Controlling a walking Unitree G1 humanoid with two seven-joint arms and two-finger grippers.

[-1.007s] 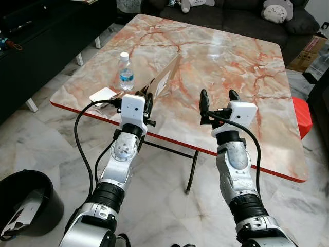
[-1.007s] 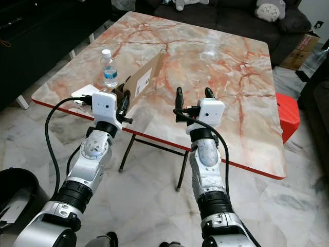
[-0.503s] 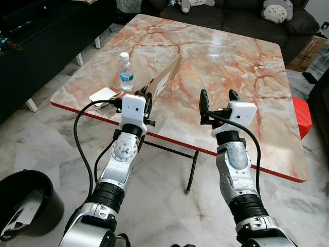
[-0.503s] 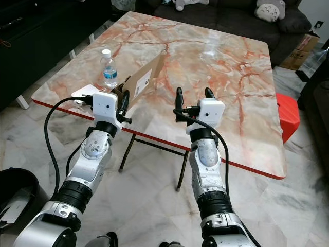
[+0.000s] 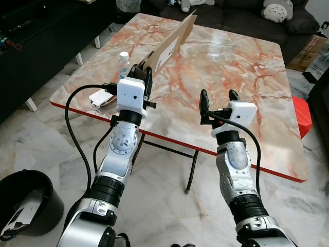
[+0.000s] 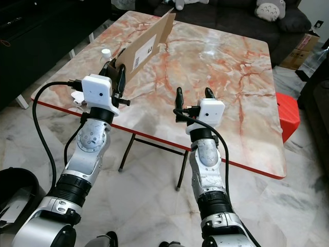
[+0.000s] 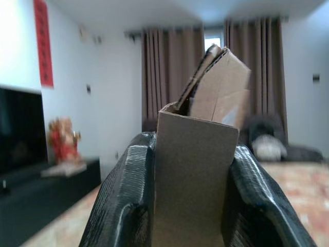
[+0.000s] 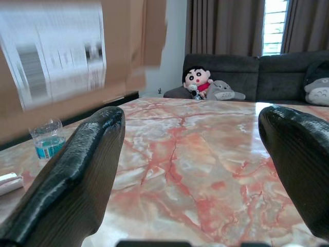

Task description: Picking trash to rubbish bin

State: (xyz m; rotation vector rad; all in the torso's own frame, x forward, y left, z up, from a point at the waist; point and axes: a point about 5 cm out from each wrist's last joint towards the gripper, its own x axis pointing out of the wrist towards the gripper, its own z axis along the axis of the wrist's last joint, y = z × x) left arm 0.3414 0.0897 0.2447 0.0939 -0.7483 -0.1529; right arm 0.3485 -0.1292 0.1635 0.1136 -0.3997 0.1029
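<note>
Cardboard (image 5: 172, 42) clamped in left gripper (image 5: 141, 77), long axis running to 1 o'clock above table (image 5: 241, 67); bin (image 5: 23, 198) at 7 o'clock; right gripper (image 5: 218, 100) spread, idle.

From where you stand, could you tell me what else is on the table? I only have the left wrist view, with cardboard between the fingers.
Observer: The left gripper holds the flattened cardboard box above the marble table. A water bottle stands on the table behind it.
Operator: Thank you. Where is the rubbish bin, please?
Observer: A black bin sits on the floor at the robot's left, near its left arm.
Operator: And is the other gripper carrying anything?
Observer: No, the right gripper is open and empty, over the table's near edge.
</note>
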